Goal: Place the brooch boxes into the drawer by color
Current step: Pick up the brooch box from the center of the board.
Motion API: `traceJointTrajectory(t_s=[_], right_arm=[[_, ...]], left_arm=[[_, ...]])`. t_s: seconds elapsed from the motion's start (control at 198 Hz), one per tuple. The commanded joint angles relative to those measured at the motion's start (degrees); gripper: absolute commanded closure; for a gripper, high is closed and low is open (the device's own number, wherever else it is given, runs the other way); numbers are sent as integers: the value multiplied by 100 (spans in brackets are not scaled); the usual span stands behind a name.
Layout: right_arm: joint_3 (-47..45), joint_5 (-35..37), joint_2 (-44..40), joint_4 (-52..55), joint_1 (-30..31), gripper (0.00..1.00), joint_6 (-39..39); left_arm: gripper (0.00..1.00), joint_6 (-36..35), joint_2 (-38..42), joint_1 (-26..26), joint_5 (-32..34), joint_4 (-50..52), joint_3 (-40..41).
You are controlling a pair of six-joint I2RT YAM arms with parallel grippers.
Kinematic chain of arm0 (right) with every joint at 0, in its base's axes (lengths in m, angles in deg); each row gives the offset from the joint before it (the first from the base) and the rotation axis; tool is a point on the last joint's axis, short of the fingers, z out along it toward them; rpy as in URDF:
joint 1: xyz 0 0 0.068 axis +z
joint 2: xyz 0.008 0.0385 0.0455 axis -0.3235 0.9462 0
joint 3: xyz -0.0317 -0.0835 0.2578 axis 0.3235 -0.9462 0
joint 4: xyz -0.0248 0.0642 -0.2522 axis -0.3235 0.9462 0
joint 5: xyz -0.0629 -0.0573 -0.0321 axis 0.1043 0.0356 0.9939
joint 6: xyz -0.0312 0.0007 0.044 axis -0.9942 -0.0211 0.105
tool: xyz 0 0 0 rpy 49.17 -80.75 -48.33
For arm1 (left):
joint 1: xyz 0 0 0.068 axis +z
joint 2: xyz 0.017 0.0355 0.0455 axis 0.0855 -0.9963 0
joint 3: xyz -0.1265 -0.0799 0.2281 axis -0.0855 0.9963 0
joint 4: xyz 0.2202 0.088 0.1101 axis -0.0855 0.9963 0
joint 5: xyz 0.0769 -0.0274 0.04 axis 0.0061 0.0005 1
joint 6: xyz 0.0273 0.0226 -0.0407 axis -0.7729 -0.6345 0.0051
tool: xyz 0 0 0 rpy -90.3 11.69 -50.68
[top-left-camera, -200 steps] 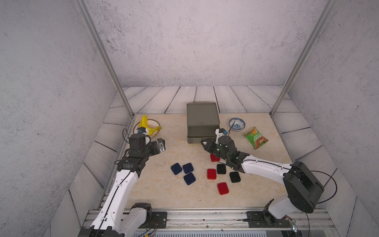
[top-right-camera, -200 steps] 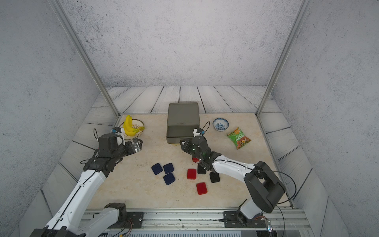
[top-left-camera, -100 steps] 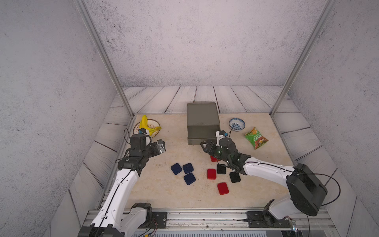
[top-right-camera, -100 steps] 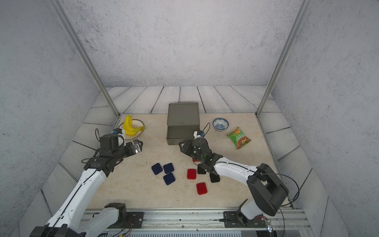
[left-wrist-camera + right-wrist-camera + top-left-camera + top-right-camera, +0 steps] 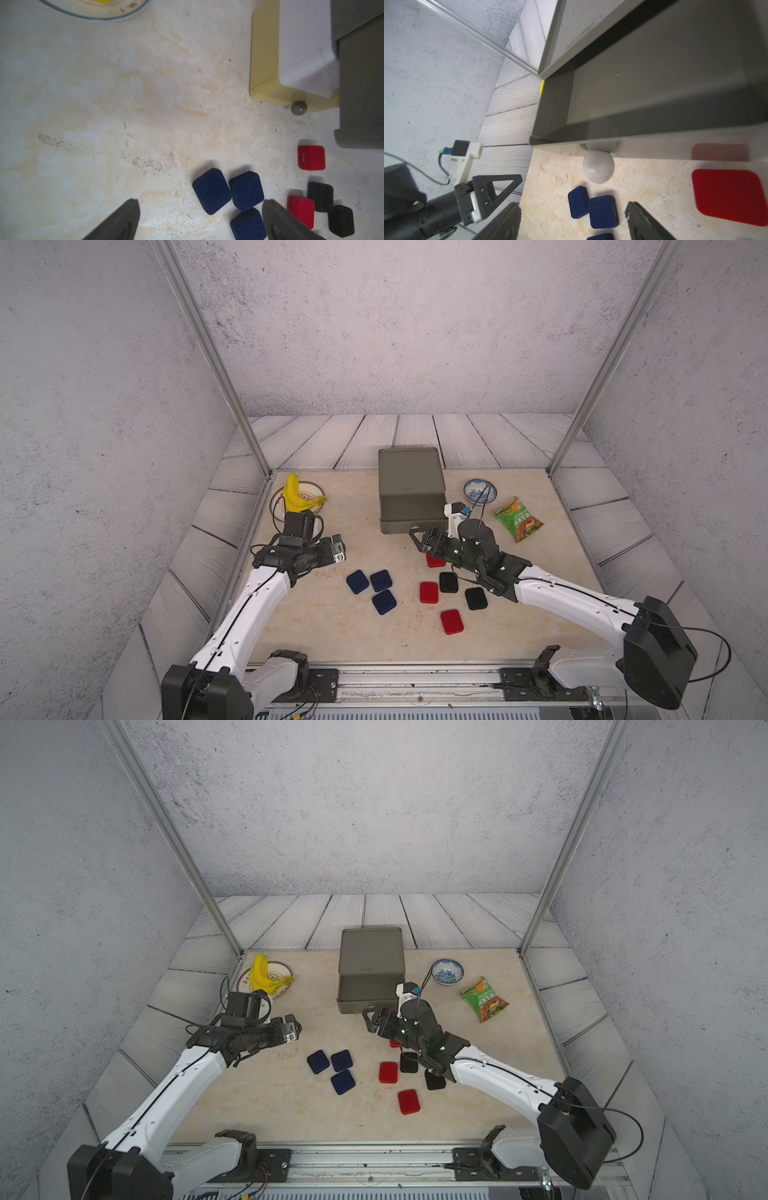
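The drawer (image 5: 409, 472) stands at the table's back middle, its grey top tier (image 5: 654, 87) pulled out and showing nothing inside. My right gripper (image 5: 418, 540) hangs open just in front of that tier's white knob (image 5: 598, 166), holding nothing. Three navy brooch boxes (image 5: 374, 588) lie clustered left of centre. Red boxes (image 5: 429, 592) (image 5: 451, 621) and two black ones (image 5: 448, 582) (image 5: 476, 598) lie to the right; a third red box (image 5: 434, 561) is partly under my right arm. My left gripper (image 5: 340, 549) is open, above the table left of the navy boxes (image 5: 211, 190).
A plate with a banana (image 5: 296, 493) sits at the back left. A small blue-patterned bowl (image 5: 480, 490) and a green snack bag (image 5: 518, 519) lie right of the drawer. The yellow bottom tier (image 5: 264, 62) with its grey knob (image 5: 298, 107) is shut.
My right gripper has opened, let go of the white knob and drawn back a little from the drawer. The left arm has moved lower.
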Motion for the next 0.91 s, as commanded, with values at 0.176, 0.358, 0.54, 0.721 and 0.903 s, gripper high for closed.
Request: traceJointTrajectory(t_s=[0.176, 0.358, 0.54, 0.721, 0.903], right_arm=[[-540, 622, -1484, 1713, 51, 15, -1215], [-896, 808, -2024, 1932, 49, 15, -1357], [-1213, 884, -2381, 1924, 45, 15, -1397], [-1181, 839, -2387, 2084, 38, 14, -1557], [-1172, 778, -2361, 2125, 34, 14, -1615]], left_arm=[[2, 679, -1248, -936, 505, 446, -148], [2, 938, -1971, -1053, 704, 699, -541], [2, 1172, -2247, -1071, 685, 681, -683], [2, 1258, -2556, -1143, 625, 629, -869], [2, 1274, -2821, -1207, 641, 627, -933]])
